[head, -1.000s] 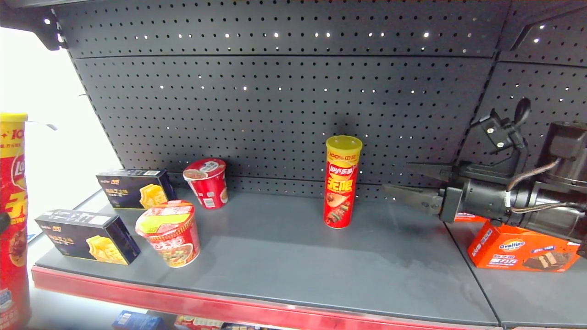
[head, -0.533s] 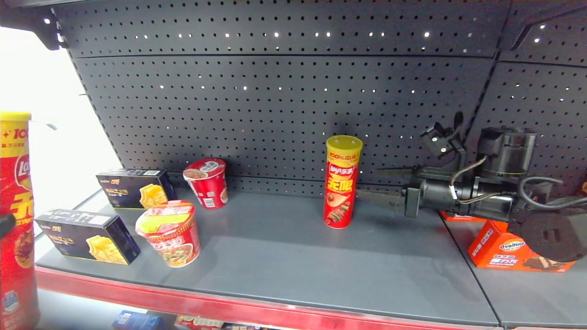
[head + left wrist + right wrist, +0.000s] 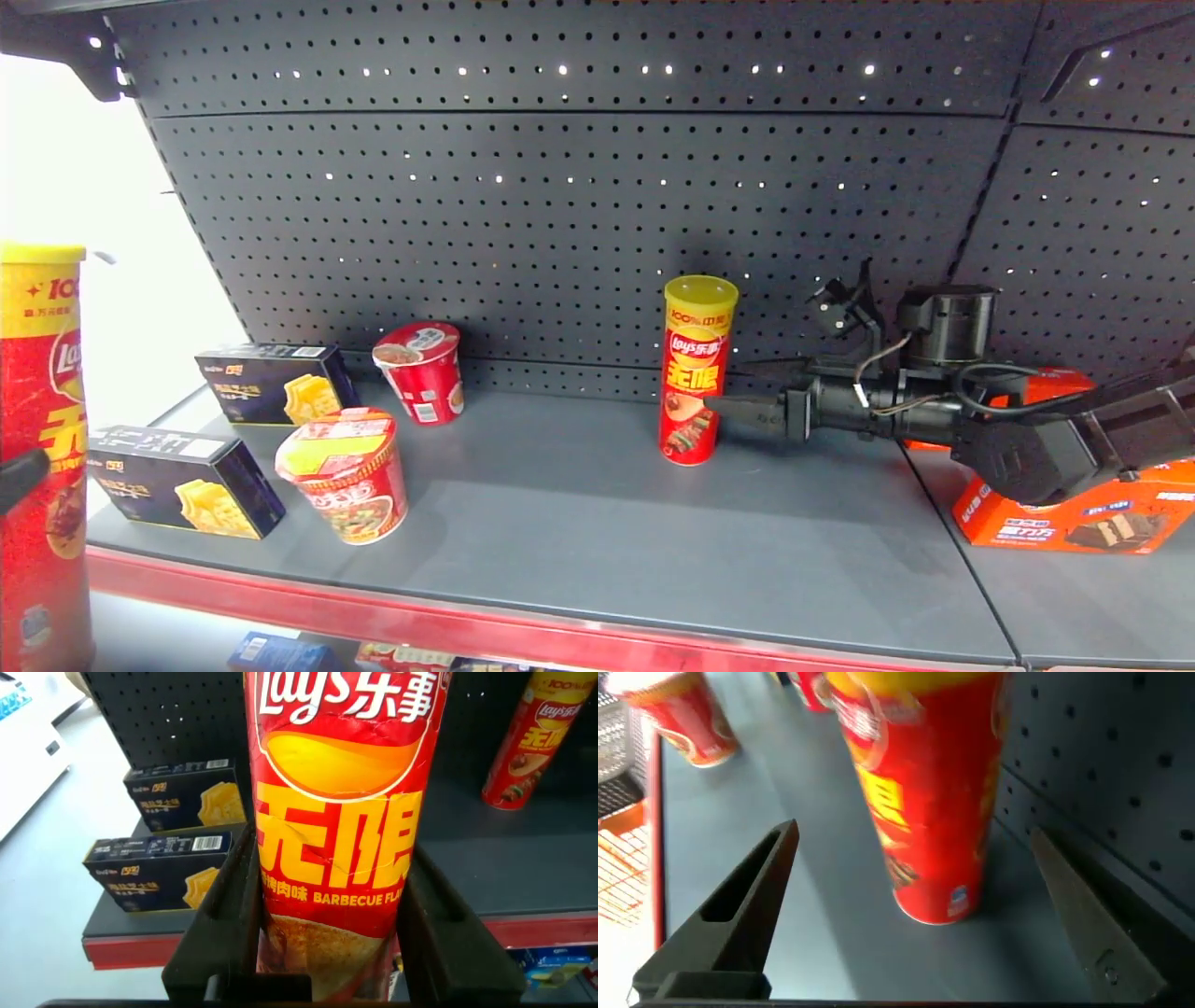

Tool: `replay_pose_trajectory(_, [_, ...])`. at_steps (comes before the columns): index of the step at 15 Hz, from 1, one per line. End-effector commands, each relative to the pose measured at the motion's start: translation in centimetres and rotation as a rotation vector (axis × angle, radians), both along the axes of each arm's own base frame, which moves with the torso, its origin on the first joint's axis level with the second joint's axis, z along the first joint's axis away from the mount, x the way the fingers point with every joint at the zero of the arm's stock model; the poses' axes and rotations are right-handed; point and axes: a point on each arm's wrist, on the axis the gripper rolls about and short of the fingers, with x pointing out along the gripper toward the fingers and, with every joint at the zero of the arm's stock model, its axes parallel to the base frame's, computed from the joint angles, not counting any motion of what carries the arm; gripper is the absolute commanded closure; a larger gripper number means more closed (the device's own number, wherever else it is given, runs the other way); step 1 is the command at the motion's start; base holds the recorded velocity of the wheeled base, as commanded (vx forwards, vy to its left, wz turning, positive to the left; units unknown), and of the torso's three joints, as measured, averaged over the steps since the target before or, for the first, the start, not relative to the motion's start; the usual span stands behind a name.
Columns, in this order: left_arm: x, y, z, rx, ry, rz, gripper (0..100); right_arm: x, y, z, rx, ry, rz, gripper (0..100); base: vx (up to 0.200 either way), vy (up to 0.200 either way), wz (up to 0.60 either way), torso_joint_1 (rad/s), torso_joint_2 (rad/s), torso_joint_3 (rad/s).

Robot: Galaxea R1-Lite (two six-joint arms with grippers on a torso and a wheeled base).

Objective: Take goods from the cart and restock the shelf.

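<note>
The chips can (image 3: 341, 812) in my left gripper (image 3: 329, 891) is running off frame at lid and base. My right arm (image 3: 934, 420) is hiding part of the orange box (image 3: 1055, 527) by the shelf's (image 3: 579, 532) right edge.

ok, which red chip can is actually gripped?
The red yellow-lidded cardboard chip can clamped in the left end effector; its twin stands on the grey shelf, right end effector open near it.

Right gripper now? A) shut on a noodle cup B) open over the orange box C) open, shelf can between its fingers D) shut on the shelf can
C: the right gripper's fingers stand spread on either side of the can, with gaps showing on both sides.
</note>
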Motion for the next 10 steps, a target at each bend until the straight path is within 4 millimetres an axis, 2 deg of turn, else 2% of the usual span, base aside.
replay_pose_trajectory(1, [0.0, 0.0, -0.2, 0.001, 0.006, 0.001, 100, 0.7, 0.2, -1.3, -0.01, 0.027, 0.0, 0, 0.0, 0.0, 0.0, 0.0, 0.0, 0.0])
replay_pose_trajectory(6, [0.0, 0.0, -0.1, -0.01, 0.003, 0.005, 100, 1.2, 1.2, -2.4, -0.016, 0.046, 0.022, 0, 0.0, 0.0, 0.0, 0.0, 0.0, 0.0])
replay_pose_trajectory(10, [-0.1, 0.0, -0.1, -0.019, 0.001, 0.006, 100, 2.5, 2.0, -3.9, -0.022, 0.064, 0.03, 0, 0.0, 0.0, 0.0, 0.0, 0.0, 0.0])
